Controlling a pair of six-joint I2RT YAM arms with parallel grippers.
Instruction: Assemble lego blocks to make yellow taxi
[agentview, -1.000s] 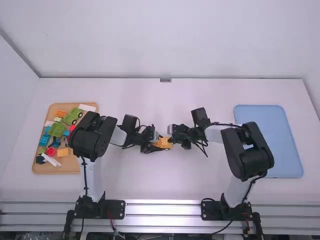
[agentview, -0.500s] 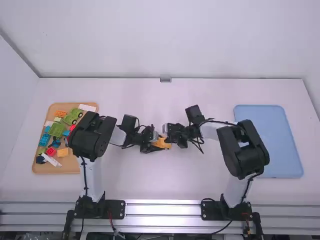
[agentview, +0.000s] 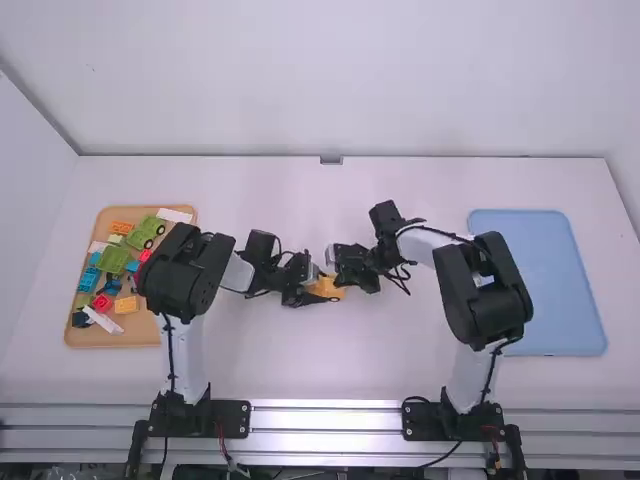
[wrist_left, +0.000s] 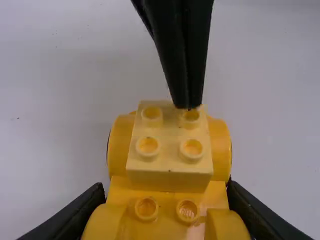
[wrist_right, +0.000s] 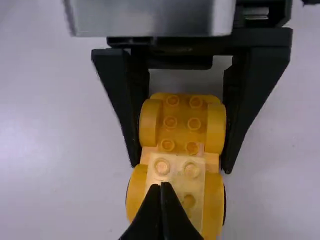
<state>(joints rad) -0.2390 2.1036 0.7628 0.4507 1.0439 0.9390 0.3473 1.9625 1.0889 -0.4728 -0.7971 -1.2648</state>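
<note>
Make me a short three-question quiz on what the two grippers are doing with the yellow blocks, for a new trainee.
1. True or false: the left gripper holds the yellow car body between its fingers.

2. Pick one. The fingers of the right gripper are:
a) spread wide
b) closed together
c) clamped around a green block

3. Fill in: the pale block on top of the body shows ____ studs.

Key: 1 true; 2 b; 3 four.
</note>
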